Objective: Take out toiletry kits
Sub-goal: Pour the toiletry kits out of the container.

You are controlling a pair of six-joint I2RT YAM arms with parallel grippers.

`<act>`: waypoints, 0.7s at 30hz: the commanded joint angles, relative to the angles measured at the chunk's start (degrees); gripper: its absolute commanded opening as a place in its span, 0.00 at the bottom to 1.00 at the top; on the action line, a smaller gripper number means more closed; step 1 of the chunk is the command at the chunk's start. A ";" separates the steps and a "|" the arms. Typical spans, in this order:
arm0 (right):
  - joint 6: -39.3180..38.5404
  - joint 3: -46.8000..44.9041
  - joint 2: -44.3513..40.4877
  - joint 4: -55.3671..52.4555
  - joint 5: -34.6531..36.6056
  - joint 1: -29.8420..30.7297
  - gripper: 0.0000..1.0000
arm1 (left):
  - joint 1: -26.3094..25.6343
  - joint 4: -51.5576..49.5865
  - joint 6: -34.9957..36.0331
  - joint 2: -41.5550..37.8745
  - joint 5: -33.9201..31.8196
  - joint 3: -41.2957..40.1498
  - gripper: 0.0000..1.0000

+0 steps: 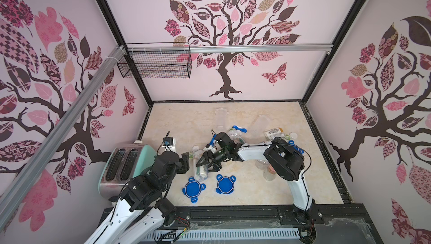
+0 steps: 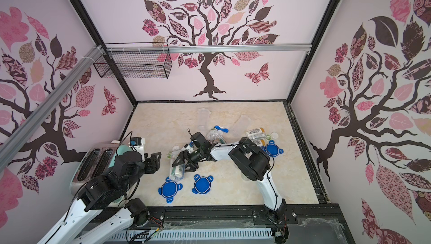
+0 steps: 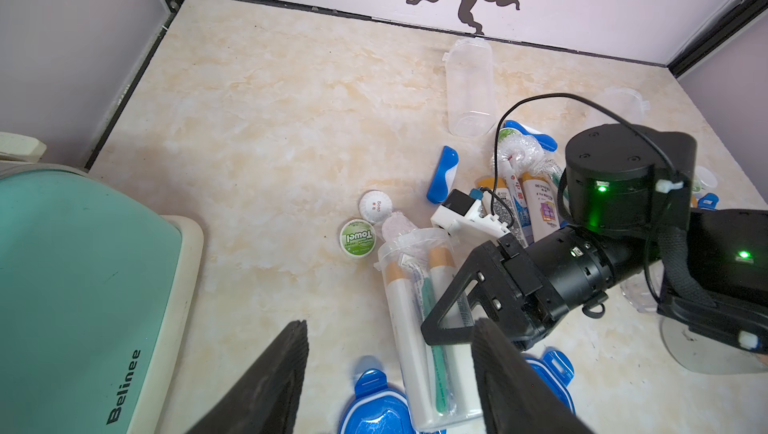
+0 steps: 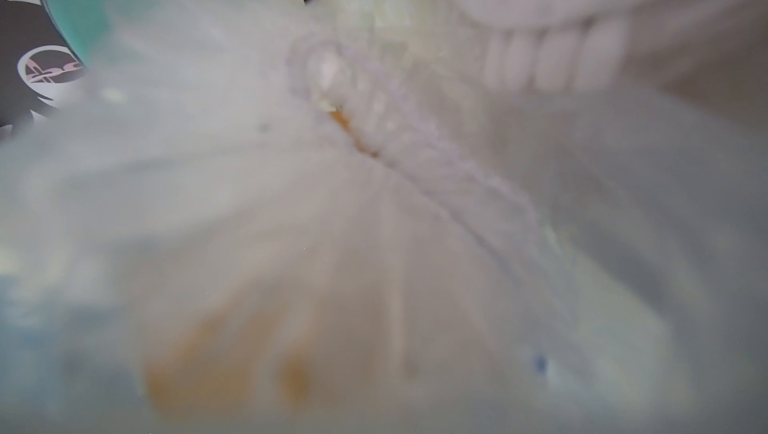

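- While the toiletry kit (image 3: 401, 315) sits in a clear jar (image 3: 415, 241), right fingers (image 3: 449, 334) straddle it, can't tell if squeezing
- left fingers (image 3: 270, 386) spread, empty, nearby

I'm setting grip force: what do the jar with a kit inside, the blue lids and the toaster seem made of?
The jar: clear thin plastic, probably; the kit shows through it. The blue lids: glossy moulded plastic, with clip tabs. The toaster: glossy mint shell, plastic or painted metal, unclear; shiny metal-looking top.
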 commanded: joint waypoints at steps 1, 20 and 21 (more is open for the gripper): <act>5.70 -0.52 -3.91 9.24 -2.72 -0.14 0.62 | 0.17 1.08 0.35 -0.50 -0.58 -0.71 0.67; 26.06 -6.11 -4.22 31.16 -0.97 -0.43 0.60 | 0.13 0.99 0.43 -0.40 -0.56 -0.79 0.67; 27.20 -6.31 -4.13 32.47 -0.78 -0.44 0.60 | 0.11 0.96 0.38 -0.39 -0.60 -0.83 0.67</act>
